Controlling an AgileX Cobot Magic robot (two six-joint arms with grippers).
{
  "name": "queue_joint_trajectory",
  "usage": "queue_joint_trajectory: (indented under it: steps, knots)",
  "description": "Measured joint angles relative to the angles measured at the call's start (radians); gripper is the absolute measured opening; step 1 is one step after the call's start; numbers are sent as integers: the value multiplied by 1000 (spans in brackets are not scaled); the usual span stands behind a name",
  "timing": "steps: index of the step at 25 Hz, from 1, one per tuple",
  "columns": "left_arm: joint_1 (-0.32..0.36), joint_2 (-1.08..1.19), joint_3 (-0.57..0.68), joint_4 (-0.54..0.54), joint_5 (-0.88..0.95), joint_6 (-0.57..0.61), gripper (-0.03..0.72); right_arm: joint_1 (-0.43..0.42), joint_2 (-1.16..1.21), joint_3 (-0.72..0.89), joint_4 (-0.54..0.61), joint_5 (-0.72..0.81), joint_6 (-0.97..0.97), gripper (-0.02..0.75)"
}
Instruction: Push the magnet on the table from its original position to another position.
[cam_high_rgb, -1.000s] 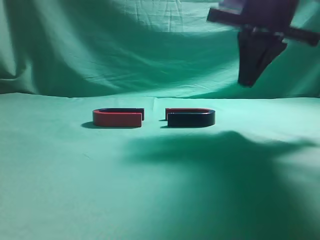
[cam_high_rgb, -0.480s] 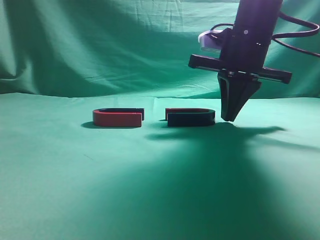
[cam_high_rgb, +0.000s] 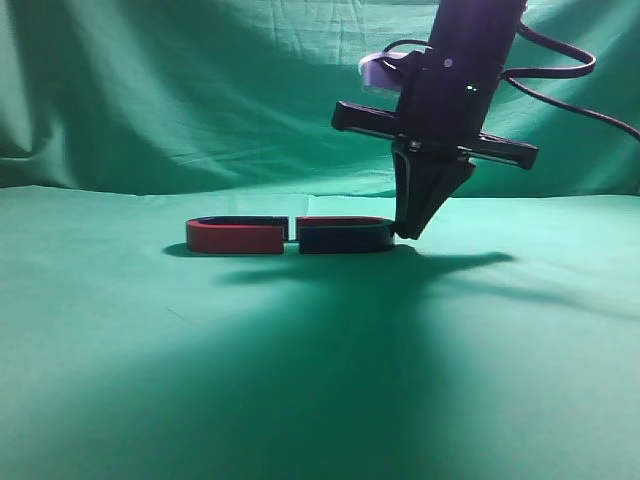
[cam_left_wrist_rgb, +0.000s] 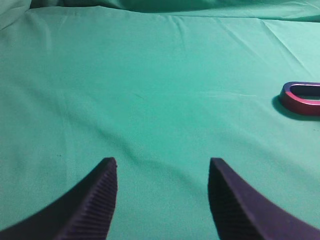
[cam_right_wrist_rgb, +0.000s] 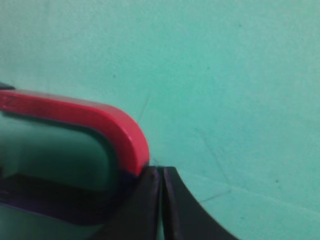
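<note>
Two U-shaped red-and-dark magnets lie on the green cloth. The left magnet (cam_high_rgb: 236, 236) shows its red side; its curved end also shows in the left wrist view (cam_left_wrist_rgb: 301, 98). The right magnet (cam_high_rgb: 345, 236) shows its dark side and lies with its open ends almost against the left one. My right gripper (cam_high_rgb: 407, 235) is shut, fingertips pressed against the right magnet's curved end, as the right wrist view (cam_right_wrist_rgb: 161, 169) shows beside the red bend (cam_right_wrist_rgb: 120, 135). My left gripper (cam_left_wrist_rgb: 162, 165) is open and empty above bare cloth, out of the exterior view.
Green cloth (cam_high_rgb: 320, 380) covers the table and hangs as a backdrop (cam_high_rgb: 200, 90) behind. The right arm's cable (cam_high_rgb: 560, 75) loops at the upper right.
My right gripper came down beside the right magnet, then moved left, pushing that magnet left until its open ends nearly meet the left magnet. The left magnet stayed put.
</note>
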Motion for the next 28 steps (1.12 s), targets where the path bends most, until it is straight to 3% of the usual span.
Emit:
queue_joint_trajectory:
  steps: [9,14,23,28]
  knots:
    - [0,0,0,0,0,0,372,3,0,-2,34,-16,8,0]
    - [0,0,0,0,0,0,372,3,-45,-35,21,95,14,0]
    - [0,0,0,0,0,0,372,3,-351,-87,-111,328,102,0]
    - [0,0,0,0,0,0,372,3,-587,-12,-195,340,147,0]
